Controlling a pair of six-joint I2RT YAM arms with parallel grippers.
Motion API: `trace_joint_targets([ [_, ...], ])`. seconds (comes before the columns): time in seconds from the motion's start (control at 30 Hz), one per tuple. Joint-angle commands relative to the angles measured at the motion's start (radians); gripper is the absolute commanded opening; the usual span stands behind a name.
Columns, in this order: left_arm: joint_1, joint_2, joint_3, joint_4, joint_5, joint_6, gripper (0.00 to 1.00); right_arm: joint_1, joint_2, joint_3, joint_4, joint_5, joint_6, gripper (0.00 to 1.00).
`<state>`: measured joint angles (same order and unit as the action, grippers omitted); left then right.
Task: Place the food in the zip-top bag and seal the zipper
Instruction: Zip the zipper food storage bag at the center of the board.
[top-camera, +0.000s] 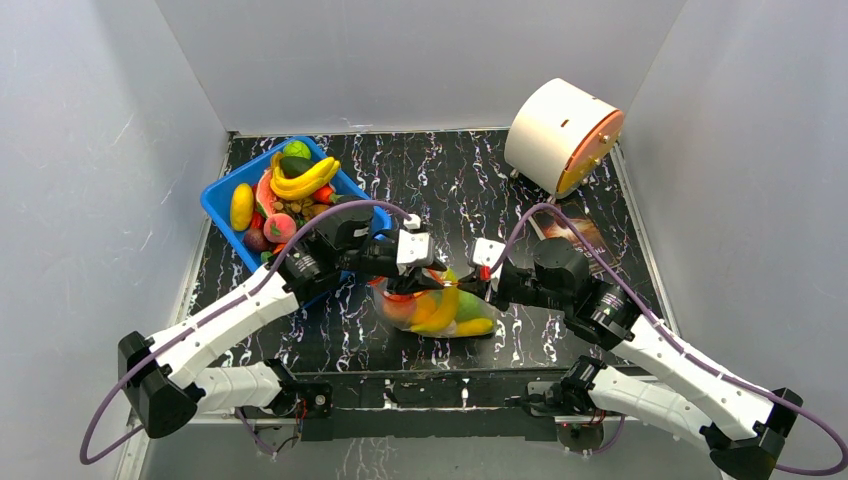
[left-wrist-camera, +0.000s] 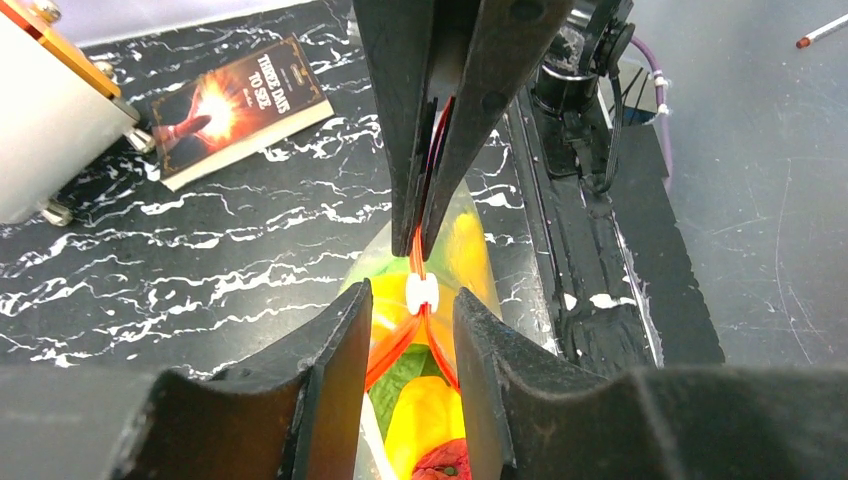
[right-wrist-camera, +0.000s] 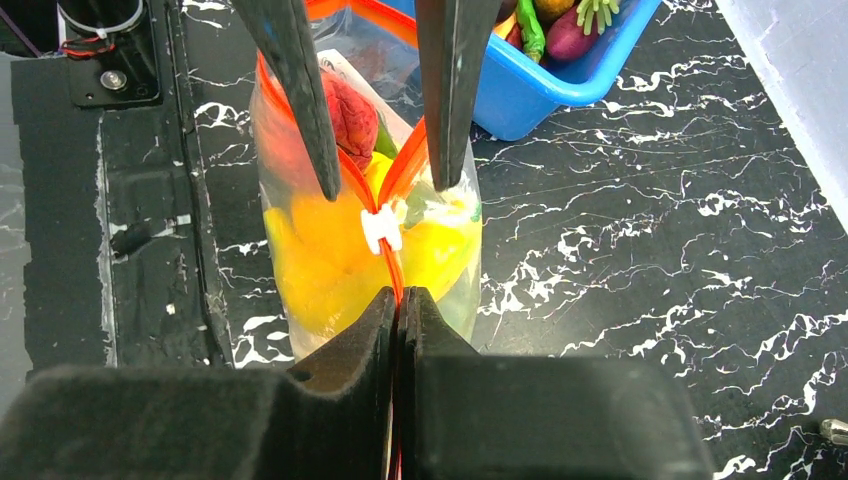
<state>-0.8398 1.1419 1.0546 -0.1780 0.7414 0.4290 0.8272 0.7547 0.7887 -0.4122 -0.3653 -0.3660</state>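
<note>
Black marbled bench (right-wrist-camera: 650, 250) carries the seemingly limp, slippery zip-top bag (right-wrist-camera: 300, 260) between both tools: right tool (right-wrist-camera: 400, 300) clenched on the zipper (right-wrist-camera: 397, 272) end, left tool (left-wrist-camera: 412, 300) released, straddling its white slider (right-wrist-camera: 381, 228); pinch there.

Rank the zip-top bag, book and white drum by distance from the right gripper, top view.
1. zip-top bag: touching; the right gripper pinches its zipper.
2. book: lying flat, off to the gripper's right and a little farther back.
3. white drum: far right corner.
</note>
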Motion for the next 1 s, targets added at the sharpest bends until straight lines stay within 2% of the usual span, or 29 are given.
trace_joint_targets([
  [0.0,-0.008,0.007,-0.024,0.049,0.018,0.027,0.34,0.0,-0.008,0.009,0.127,-0.003,0.035,0.0],
  [0.43,-0.02,0.035,-0.042,0.073,-0.014,0.036,0.34,-0.001,-0.002,0.001,0.153,-0.004,0.057,0.0],
  [0.6,-0.023,0.022,-0.039,0.077,-0.025,0.036,0.17,0.0,-0.004,-0.002,0.153,-0.002,0.061,0.0],
  [0.7,-0.024,0.001,-0.043,0.09,-0.031,0.025,0.01,0.0,-0.005,-0.009,0.14,0.023,0.059,0.0],
  [0.83,-0.023,-0.044,-0.055,0.08,-0.074,0.012,0.0,0.0,-0.029,-0.018,0.133,0.202,0.099,0.0],
  [0.97,-0.022,-0.095,-0.089,0.064,-0.132,-0.009,0.0,-0.001,-0.052,-0.031,0.139,0.261,0.115,0.0],
])
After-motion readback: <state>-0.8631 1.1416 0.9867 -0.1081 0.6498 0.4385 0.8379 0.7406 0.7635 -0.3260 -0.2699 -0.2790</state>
